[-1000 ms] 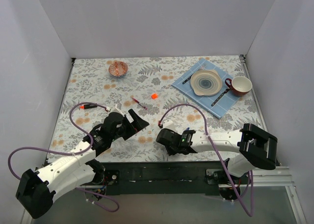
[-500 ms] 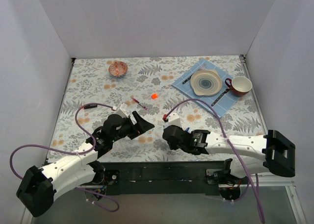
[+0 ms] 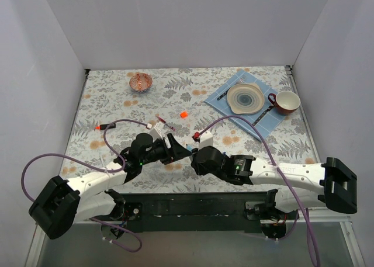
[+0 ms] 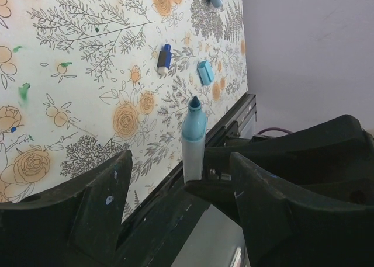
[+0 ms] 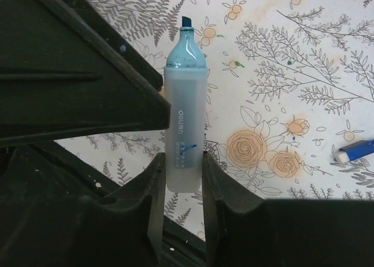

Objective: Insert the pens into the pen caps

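My right gripper (image 5: 182, 159) is shut on the chunky light-blue marker (image 5: 186, 109), gripping its rear end with the uncapped blue tip pointing away. In the left wrist view the marker (image 4: 193, 139) stands between the open fingers of my left gripper (image 4: 180, 157), which is empty. In the top view the left gripper (image 3: 177, 151) and right gripper (image 3: 196, 155) meet near the table's front centre. A light-blue cap (image 4: 205, 72) and a small dark-blue and white piece (image 4: 164, 58) lie on the cloth. An orange cap (image 3: 183, 114) and a thin dark-red pen (image 3: 165, 122) lie farther back.
A patterned bowl (image 3: 140, 81) sits at the back left. A blue mat (image 3: 231, 110) at the back right holds a plate (image 3: 245, 97), cutlery and a red mug (image 3: 285, 102). Purple cables loop around both arms. The table's front edge lies just below the grippers.
Both arms have swung toward each other at the front centre. The right gripper has turned to face the left with the marker, and the left gripper has moved right up to it.
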You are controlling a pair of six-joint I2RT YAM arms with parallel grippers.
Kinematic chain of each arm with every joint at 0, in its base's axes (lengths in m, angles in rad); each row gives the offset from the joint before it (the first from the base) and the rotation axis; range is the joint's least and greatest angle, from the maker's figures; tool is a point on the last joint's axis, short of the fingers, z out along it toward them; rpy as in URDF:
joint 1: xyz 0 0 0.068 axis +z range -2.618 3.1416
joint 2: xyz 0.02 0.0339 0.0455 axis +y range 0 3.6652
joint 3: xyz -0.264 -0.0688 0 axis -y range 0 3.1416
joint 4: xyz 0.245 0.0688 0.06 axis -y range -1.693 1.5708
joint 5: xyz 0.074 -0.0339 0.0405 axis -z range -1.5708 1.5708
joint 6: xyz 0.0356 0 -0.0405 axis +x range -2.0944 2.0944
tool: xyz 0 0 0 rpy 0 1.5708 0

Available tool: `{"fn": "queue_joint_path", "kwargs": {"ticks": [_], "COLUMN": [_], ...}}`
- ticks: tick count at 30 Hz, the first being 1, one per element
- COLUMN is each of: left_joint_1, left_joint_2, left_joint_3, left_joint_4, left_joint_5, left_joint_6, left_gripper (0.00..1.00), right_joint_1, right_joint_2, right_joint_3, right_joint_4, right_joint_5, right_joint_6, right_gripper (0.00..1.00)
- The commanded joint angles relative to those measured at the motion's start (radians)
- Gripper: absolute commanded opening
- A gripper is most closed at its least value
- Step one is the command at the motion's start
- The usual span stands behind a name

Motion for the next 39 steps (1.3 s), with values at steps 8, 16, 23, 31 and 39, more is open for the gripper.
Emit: {"fn": "queue_joint_path", "kwargs": {"ticks": [8, 16, 23, 31, 39], "left_joint_1": [-0.028, -0.034, -0.033, -0.033, -0.033], "left_joint_2": [0.078, 0.071, 0.006, -0.046, -0.041], "left_joint_3": [0.016, 0.016, 0.035, 0.144, 0.151], "left_joint_4": [0.115, 0.183, 0.145, -0.056, 0.0], "left_joint_5": [0.055, 0.103, 0.164, 0.288, 0.532], "left_joint_6": [0.001, -0.027, 0.069, 0.246, 0.278], "left_gripper": [0.45, 0.04, 0.0, 0.0, 0.0], "right_joint_1": [0.003, 0.003, 0.002, -0.01, -0.016], "right_joint_2": [-0.116, -0.124, -0.207, -0.386, -0.488], "right_joint_3": [-0.088, -0.11, -0.119, -0.14, -0.094], "right_joint_4": [0.171, 0.199, 0.148, 0.182, 0.194], "right_joint_5": [-0.068, -0.105, -0.11, -0.215, -0.108], "right_joint_6": [0.002, -0.004, 0.031, 0.007, 0.04], "right_gripper": [0.01, 0.01, 0.53, 0.57, 0.49]}}
